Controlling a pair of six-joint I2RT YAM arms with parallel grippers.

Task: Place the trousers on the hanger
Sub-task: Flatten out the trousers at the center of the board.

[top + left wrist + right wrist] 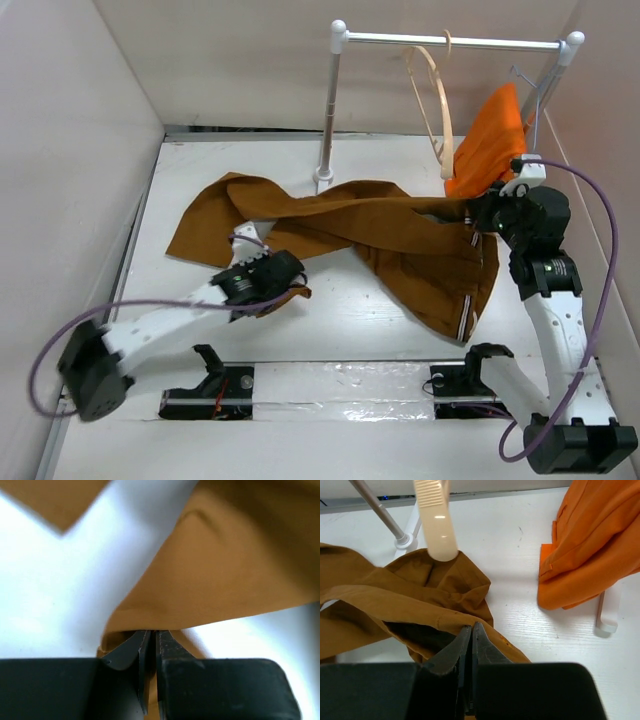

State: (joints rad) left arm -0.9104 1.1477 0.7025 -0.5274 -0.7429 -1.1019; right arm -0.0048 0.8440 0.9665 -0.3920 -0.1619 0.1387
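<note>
The white surface carries the rust-brown trousers, spread crumpled across its middle. The legs run left and the striped waistband lies near right. A white rack foot stands at the rear, just behind the trousers.

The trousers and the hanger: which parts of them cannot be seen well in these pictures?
Top external: the left gripper covers the trousers where it grips them.
Left wrist: the trousers are close and blurred; which part this is cannot be told.
Right wrist: the top edge cuts off the hanger; only one arm end shows.
</note>
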